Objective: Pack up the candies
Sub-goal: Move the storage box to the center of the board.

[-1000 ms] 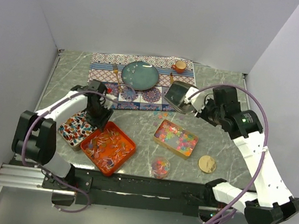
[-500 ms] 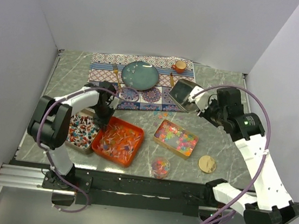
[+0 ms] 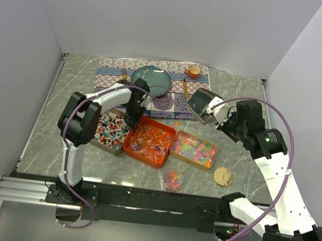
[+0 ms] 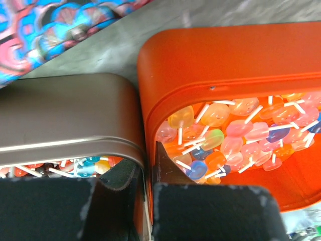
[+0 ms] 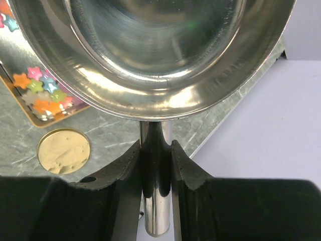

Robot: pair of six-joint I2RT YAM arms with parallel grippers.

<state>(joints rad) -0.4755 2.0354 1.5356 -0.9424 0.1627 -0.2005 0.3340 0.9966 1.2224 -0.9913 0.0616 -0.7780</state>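
A metal tray touches an orange tray, a gold tray just beside. A teal plate sits on a patterned cloth behind, a silver scoop tilted nearby.

Candies in three adjacent trays; plate behind.

The left gripper is placed at the far left corner of the orange tray of candies. A metal tray is seen just left of this gripper. The silver scoop is held aloft by the right gripper.
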